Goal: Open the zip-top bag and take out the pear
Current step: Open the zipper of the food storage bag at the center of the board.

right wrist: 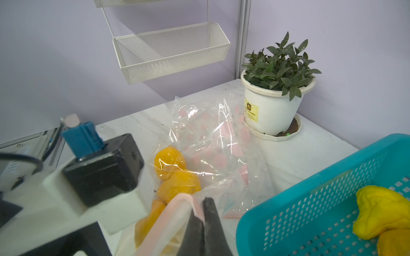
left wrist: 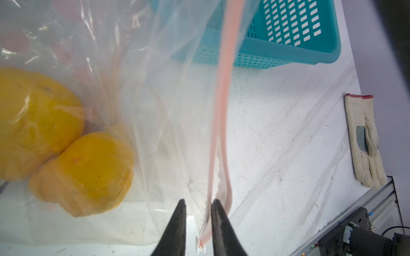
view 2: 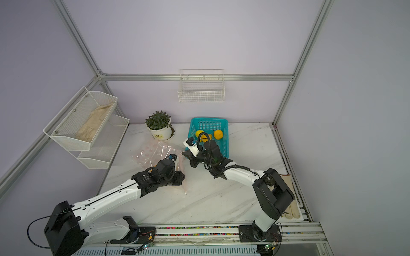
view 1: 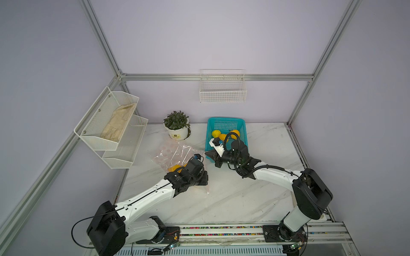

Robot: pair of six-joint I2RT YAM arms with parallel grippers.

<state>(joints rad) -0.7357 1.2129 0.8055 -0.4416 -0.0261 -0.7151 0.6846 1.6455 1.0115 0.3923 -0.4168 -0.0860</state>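
Note:
The clear zip-top bag with pink spots lies on the marble table, left of the teal basket. Inside it sits the yellow pear beside another yellow-orange fruit; both also show through the film in the right wrist view. My right gripper is shut on the bag's pink zip strip and holds that edge up. My left gripper stands narrowly open at the strip's other end. The strip runs between its fingers, against one of them. In both top views the left fingers are hidden under the wrist.
A teal basket with yellow fruit stands just behind the right gripper. A potted plant sits behind the bag. White mesh racks hang on the left wall, a wire basket on the back wall. A cloth glove lies at the right edge.

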